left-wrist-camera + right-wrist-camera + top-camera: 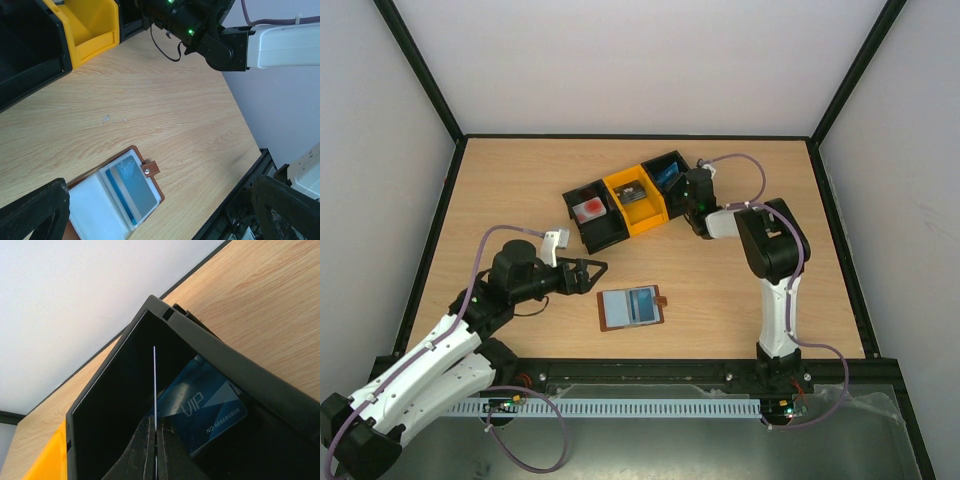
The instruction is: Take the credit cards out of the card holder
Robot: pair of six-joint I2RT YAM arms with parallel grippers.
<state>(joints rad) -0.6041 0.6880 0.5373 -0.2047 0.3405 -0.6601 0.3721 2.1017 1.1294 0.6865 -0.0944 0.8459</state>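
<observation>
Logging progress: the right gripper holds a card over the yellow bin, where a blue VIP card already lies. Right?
No: it is a black bin, not yellow. The right wrist view shows the right gripper holding a thin card over it, where the blue VIP card already lies.

Brown card holder (615,310) lies open with one card (131,186) sleeved; blue card (202,412) lies in black bin (220,355).
</observation>
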